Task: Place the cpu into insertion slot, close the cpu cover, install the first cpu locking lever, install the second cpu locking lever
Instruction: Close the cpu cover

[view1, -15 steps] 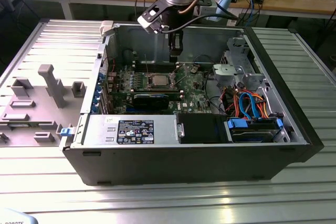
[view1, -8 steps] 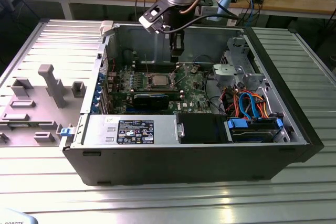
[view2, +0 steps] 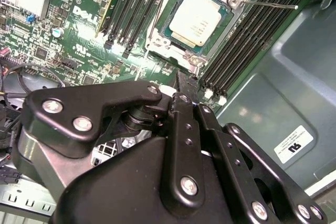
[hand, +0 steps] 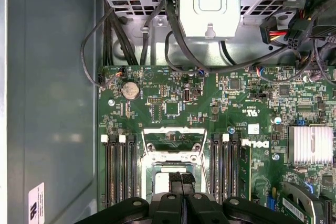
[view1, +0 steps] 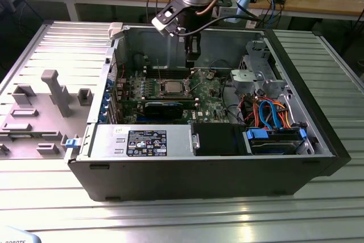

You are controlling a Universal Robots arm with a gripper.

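Note:
The cpu [view2: 197, 18] lies flat in the insertion slot [view2: 167, 34] on the green board, its silver top bare; the exterior view shows it in the middle of the case [view1: 170, 87]. The cpu cover [hand: 172, 139], a silver frame with a window, sits at one edge of the slot and looks raised. A thin wire locking lever [view2: 273, 4] sticks out over the memory slots. My gripper [view1: 193, 60] hangs above the board just to the exterior view's right of the slot. Its black fingertips [hand: 176, 180] are pressed together with nothing between them, and the gripper [view2: 181, 81] hovers beside the slot's edge.
Long black memory slots [hand: 118, 171] flank the socket on both sides. A finned heatsink [hand: 311, 144] and a metal drive cage [view1: 256, 72] with cables stand nearby. The case walls [view1: 199, 174] enclose the board. Grey fixtures [view1: 54, 92] sit on the table at the exterior view's left.

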